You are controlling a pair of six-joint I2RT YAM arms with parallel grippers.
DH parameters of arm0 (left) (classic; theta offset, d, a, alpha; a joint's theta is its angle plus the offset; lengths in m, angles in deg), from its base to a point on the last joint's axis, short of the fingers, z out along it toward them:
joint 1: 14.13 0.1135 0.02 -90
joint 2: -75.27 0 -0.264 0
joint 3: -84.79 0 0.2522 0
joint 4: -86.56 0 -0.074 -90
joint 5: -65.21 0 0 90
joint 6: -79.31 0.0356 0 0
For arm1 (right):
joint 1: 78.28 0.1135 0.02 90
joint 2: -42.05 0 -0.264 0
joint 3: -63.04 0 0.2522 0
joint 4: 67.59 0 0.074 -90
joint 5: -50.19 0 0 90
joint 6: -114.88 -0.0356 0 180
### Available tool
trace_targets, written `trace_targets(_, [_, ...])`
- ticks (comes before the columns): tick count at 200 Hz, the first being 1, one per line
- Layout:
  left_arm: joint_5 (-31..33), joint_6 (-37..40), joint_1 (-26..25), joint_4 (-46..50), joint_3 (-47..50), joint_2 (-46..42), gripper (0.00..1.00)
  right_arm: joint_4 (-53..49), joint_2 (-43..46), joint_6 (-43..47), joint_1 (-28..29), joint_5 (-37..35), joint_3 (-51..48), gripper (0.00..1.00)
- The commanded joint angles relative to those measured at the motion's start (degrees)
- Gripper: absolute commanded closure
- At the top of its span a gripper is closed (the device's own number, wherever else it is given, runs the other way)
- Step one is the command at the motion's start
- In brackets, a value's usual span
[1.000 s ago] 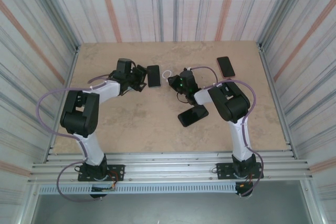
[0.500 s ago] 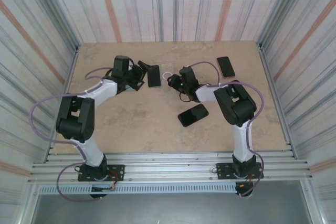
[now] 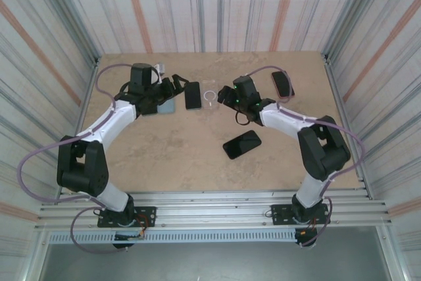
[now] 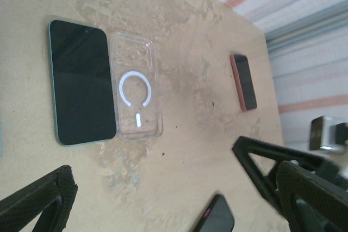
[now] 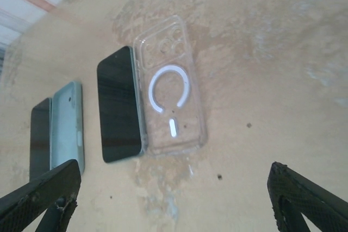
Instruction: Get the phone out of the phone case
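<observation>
Whereas a second ago both arms were crowding in over the two pieces, with the right pincer point(image 5: 174, 165) nearly closed at the ringed phone case point(image 3: 210, 97), they are now standing back from it and leaving a gap between them. The left arm is swinging out toward the far-left part of the counter point(image 3: 164, 156) and the right arm is stretching toward the far right. Both pincers are hanging open, fingers spread wide with nothing between them, the left pincer point(image 4: 174, 171) looking across at the phone point(image 3: 193, 95) from the left side. The phone is lying screen-up out of the case, which is lying flat beside it, their long edges touching or very nearly. Both are sitting in the far-middle stretch of the counter, well apart from every wall point(image 3: 52, 44). With the left arm withdrawing, an empty pale blue phone point(image 3: 166, 104) case is showing just left of the task phone, with a darker slab point(image 5: 39, 134) beside it in the right wrist view. A red-edged phone point(image 3: 283, 83) is lying near the far-right corner, close to the wall. A dark phone point(image 3: 241, 144) is resting at an angle nearer the middle. The near-left half of the counter is lying open, giving the arms plenty of room there.
</observation>
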Motion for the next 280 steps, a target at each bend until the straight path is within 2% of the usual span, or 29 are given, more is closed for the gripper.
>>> trace_targets(1, [-3.1,10.3,0.6,5.7,-2.2,-2.2,0.01,-11.4,5.5,-4.0,0.7,-1.8,-2.4,0.06])
trace_targets(32, [-6.4,14.0,0.8,8.7,-3.4,-2.8,0.01,-25.6,10.9,-10.1,3.3,-3.0,-2.7,0.01])
trace_targets(75, [-11.5,14.8,0.4,9.0,-1.6,-3.8,0.01,-40.0,14.8,-22.4,8.4,-4.6,-5.2,0.01])
trace_targets(116, [-12.4,14.1,-0.1,8.0,2.0,-5.3,0.01,-40.0,17.9,-29.0,9.2,-3.6,-11.8,0.01])
trace_targets(160, [-12.8,13.1,-1.1,7.1,3.1,-5.7,0.01,-33.5,15.3,-28.3,7.9,-1.6,-12.1,0.01])
trace_targets(195, [-12.6,13.0,-1.7,7.2,3.6,-6.1,0.01,-34.1,12.7,-26.2,4.3,-0.5,-11.1,0.01])
trace_targets(280, [-13.0,12.0,-2.2,6.1,4.7,-6.3,0.01,-37.6,2.6,-33.4,1.6,4.8,-4.3,0.01])
